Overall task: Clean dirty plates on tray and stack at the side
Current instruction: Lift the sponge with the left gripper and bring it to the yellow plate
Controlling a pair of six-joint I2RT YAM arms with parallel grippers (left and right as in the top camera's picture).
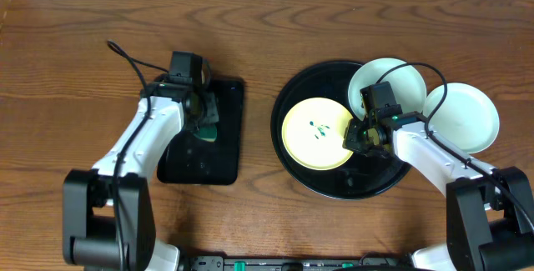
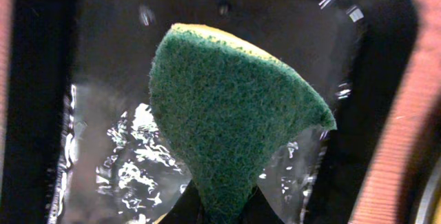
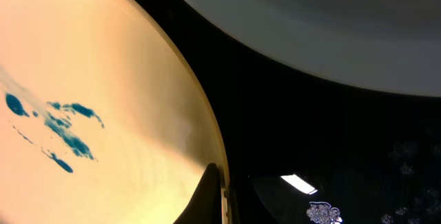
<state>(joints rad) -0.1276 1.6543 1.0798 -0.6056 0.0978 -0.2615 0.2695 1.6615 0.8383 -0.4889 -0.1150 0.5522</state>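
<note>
Plates number three. The yellow plate [image 1: 313, 133] lies flat on the left half of the round tray [image 1: 288, 96], with blue-green scribbles [image 3: 65, 124] at its centre. One pale plate [image 1: 392, 79] sits at the tray's upper right, overlapping the rim. The other pale plate [image 1: 463, 117] rests on the table [image 1: 334, 21] just right of the tray, its left edge hidden under the right arm. No marks show on either pale plate.

The right gripper [image 1: 360, 136] is at the yellow plate's right edge, between that plate and the first pale one. In the right wrist view a dark finger [image 3: 207, 200] lies on the yellow rim. The other finger is just right of the rim, and the jaws are closed at the plate's edge.

The left gripper [image 1: 200, 108] is over the upper part of the rectangular tray [image 1: 196, 167], well left of the round one. A green sponge [image 2: 234, 120] with a yellow backing fills the left wrist view above the tray's glossy floor, tapering toward the bottom of the frame. Those jaws are nearly together, pinching the sponge.
</note>
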